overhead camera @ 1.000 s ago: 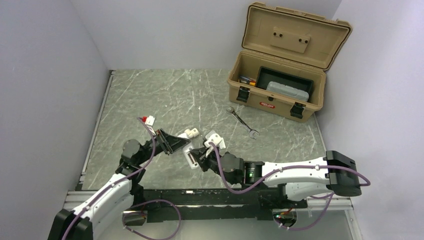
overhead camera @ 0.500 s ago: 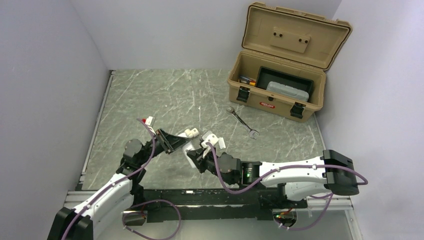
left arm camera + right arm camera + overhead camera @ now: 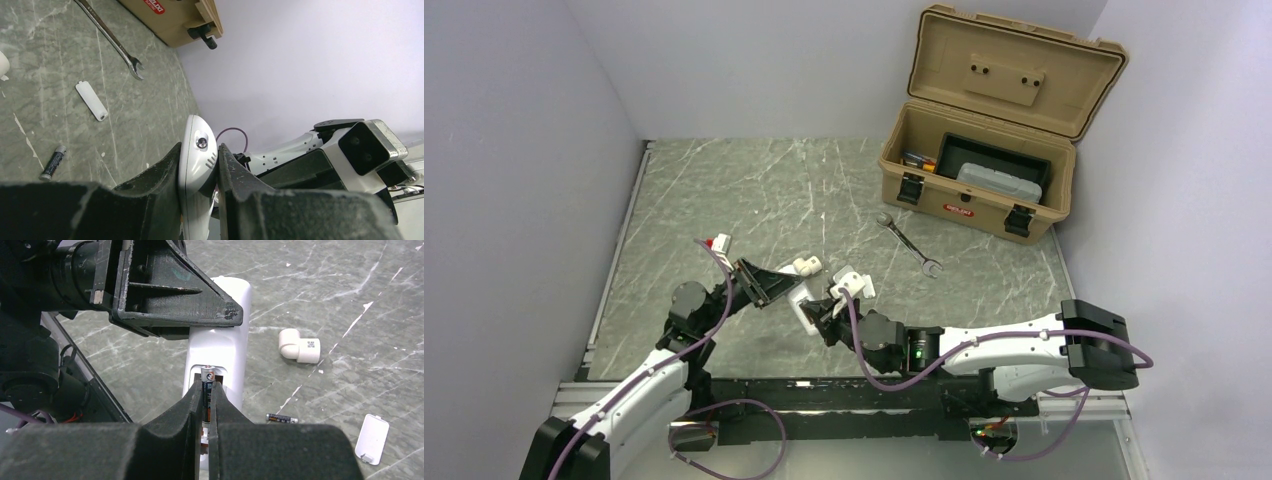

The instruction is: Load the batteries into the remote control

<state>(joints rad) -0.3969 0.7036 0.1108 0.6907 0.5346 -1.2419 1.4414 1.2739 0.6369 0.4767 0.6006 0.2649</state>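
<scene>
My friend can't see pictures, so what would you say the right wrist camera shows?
The right gripper pinches a battery at the open battery slot of the white remote control, which the left gripper holds. On the grey table beyond lie a second battery, a white cover and a white pipe elbow.

Left hand (image 3: pixel 199 162) clamped, right hand (image 3: pixel 206 392) pinching

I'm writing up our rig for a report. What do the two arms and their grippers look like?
Left arm and right arm: white shells, black joints, a purple cable along each. Left gripper and right gripper: matte black, wedge-shaped, scuffed fingers.
</scene>
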